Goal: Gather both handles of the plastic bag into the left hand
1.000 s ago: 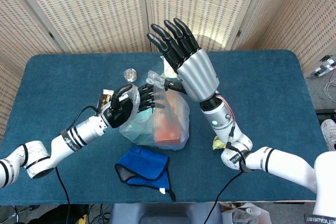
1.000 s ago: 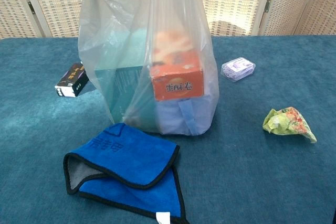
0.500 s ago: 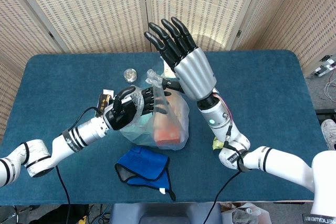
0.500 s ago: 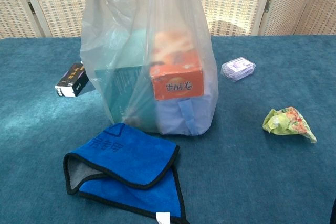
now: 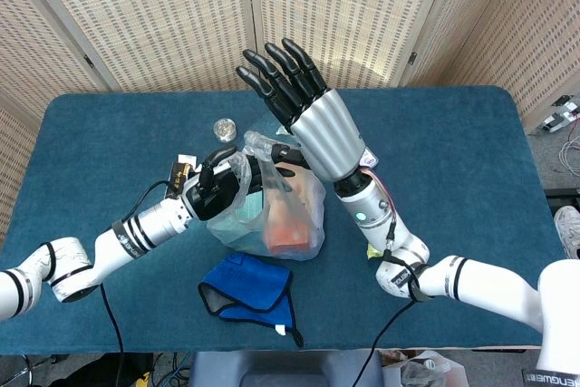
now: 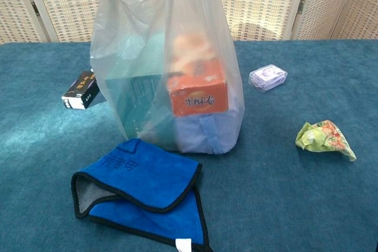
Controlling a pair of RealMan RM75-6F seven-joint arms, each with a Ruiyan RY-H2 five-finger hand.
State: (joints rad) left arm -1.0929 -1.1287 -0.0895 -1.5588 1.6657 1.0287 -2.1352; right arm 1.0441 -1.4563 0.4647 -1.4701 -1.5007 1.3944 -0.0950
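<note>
A clear plastic bag [image 5: 288,215] stands mid-table with an orange box [image 6: 198,94] and a teal box [image 6: 139,101] inside. My left hand [image 5: 222,189] is through the bag's left handle loop, fingers extended. A twisted bit of handle [image 5: 258,143] sticks up just past its fingers. Only one handle is on the left hand. My right hand [image 5: 299,101] is raised above the bag, flat and open, its thumb hooked through the bag's other handle. In the chest view the bag [image 6: 171,39] hangs stretched upward to the frame's top.
A blue cloth [image 6: 139,190] lies in front of the bag. A black box [image 6: 81,90] sits to its left, a small clear case [image 6: 267,77] behind on the right, and a crumpled wrapper [image 6: 325,137] further right. A round jar [image 5: 225,129] stands behind the bag.
My right hand has drifted left above the bag, still open. My left hand has shifted slightly right, drawing the plastic tighter.
</note>
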